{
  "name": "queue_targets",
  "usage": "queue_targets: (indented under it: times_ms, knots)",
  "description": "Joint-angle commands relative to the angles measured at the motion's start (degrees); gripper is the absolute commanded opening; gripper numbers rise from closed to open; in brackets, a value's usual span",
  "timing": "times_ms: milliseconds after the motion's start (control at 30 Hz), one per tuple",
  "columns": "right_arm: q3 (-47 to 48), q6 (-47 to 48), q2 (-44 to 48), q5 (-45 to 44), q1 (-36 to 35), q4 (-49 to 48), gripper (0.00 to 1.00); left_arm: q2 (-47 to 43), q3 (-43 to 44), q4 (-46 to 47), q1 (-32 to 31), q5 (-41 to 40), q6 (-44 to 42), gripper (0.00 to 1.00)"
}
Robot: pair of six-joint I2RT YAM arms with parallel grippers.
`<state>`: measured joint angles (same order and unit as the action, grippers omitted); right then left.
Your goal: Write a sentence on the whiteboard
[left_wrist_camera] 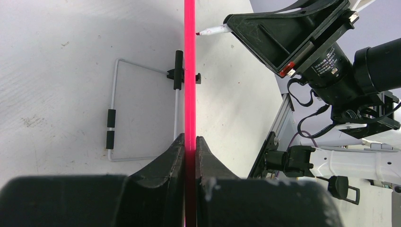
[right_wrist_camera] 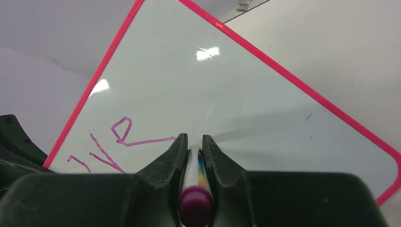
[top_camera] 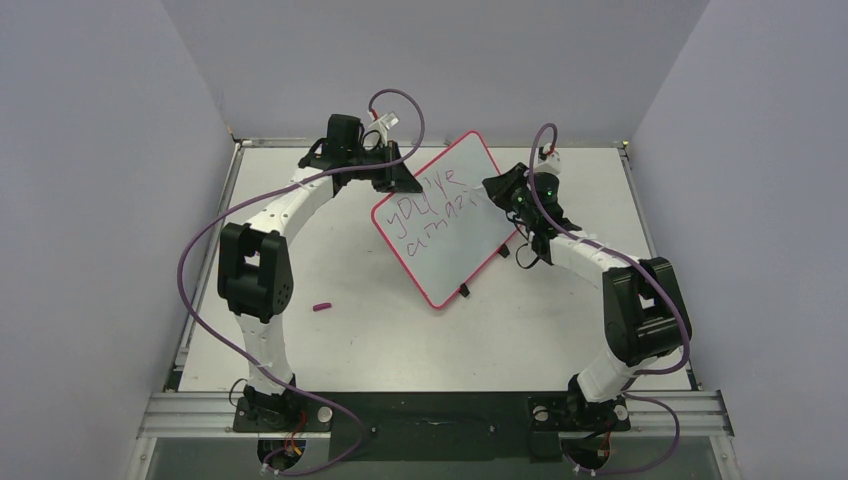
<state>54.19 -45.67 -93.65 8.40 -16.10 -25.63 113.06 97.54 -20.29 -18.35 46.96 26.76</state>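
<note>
Pale grey surface (top_camera: 560, 330) between lavender walls, two arms bolted at its near edge. Loose small purple piece (top_camera: 321, 307), one, probably a pen cap, well to the left of the left jaws and nearer the bases. Left arm (top_camera: 255, 270), one: jaws closed tight on the red-pink rim of the whiteboard (top_camera: 455, 240), one, which they prop tilted off the surface; wire stand (left_wrist_camera: 113, 109), one, on the board's back, just beyond these jaws. Sentence (top_camera: 430, 205): two purple lines begun, the second unfinished, lying between the two sets of jaws. Marker (right_wrist_camera: 194, 163), one, clamped lengthwise in the closed right jaws, its tip at the board face; actual contact cannot be told. Right arm (top_camera: 640, 310), one. Step judged in hand: lettering the second line. The next stroke likely calls for the tip pressed just right of the last letter while the left jaws keep the board from swinging.
</note>
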Motion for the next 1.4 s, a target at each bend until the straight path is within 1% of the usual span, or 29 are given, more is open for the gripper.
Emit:
queue_targets:
  times_ms: [0, 300, 533, 1367]
  knots:
    - [0.6, 0.52, -1.04, 0.03, 0.46, -2.21, 0.0, -5.09, 1.02, 4.03, -0.41, 5.12, 1.17, 0.0]
    - [-3.92, 1.37, -0.26, -0.25, 0.91, -3.1, 0.0, -5.09, 1.16, 4.18, -0.46, 5.24, 1.38, 0.0]
    - [-4.87, 1.31, 0.03, -0.28, 0.97, -3.29, 0.0, -5.14, 1.26, 4.21, -0.46, 5.25, 1.38, 0.0]
    - [2.23, 0.18, -2.15, 0.7, -0.08, -1.98, 0.0, -5.25, 1.17, 4.12, -0.46, 5.27, 1.33, 0.0]
